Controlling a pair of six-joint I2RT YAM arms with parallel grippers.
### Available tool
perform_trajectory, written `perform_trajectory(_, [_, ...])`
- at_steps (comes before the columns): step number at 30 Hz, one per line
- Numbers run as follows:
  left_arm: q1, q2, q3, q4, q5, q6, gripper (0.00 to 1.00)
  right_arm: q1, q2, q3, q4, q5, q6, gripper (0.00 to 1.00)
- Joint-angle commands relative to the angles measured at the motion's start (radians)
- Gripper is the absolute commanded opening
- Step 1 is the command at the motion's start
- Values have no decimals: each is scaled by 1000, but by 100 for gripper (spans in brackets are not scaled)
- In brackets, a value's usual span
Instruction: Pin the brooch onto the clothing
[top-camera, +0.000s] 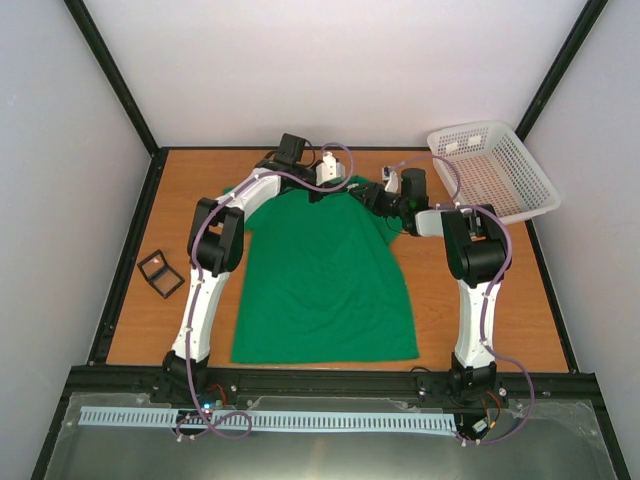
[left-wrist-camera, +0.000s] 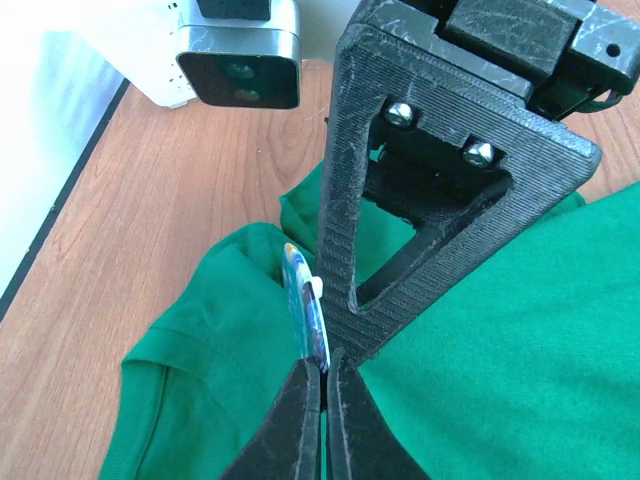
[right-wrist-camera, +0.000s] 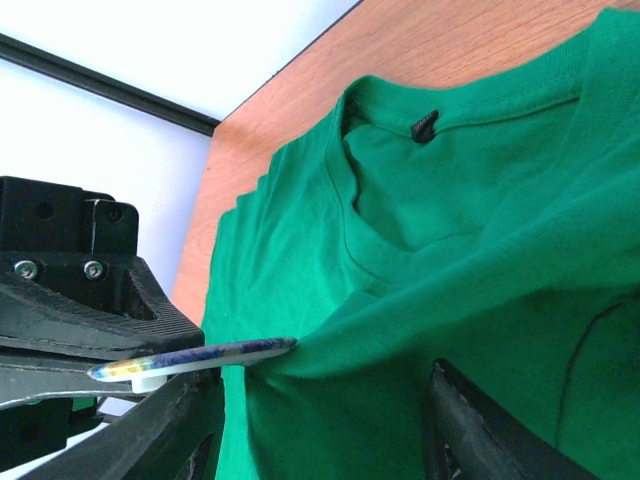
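Note:
The green T-shirt (top-camera: 325, 285) lies flat mid-table, collar at the far end. My left gripper (left-wrist-camera: 327, 372) is shut on the brooch (left-wrist-camera: 305, 305), held edge-on just above the shirt (left-wrist-camera: 520, 340) near the collar. In the right wrist view the brooch (right-wrist-camera: 200, 357) touches a raised fold of the shirt (right-wrist-camera: 450, 200) below the dark label (right-wrist-camera: 424, 126). My right gripper (right-wrist-camera: 320, 430) is open, its fingers (right-wrist-camera: 470, 425) wide apart with the bunched fabric between them. One right finger stands right beside the brooch. In the top view both grippers, left (top-camera: 335, 180) and right (top-camera: 378, 195), meet at the collar.
A small black square-framed case (top-camera: 160, 272) lies on the table left of the shirt. A white mesh basket (top-camera: 500, 175) stands at the back right. Black frame rails and white walls bound the wooden table (top-camera: 406, 310).

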Motion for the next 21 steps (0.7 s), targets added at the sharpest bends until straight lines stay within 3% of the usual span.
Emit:
perform_trajectory(1, [-33,-34,21,-114,42,53,1,-24,-29,57,41,38,37,53])
perform_trajectory(14, [-33,-64,-19,-77,54,44,1,-35,-12,35,78,57,89,53])
perform_trajectory(21, [-33,-127,-160,96,-38,18,1,-50,-43,-44,166,84,137,57])
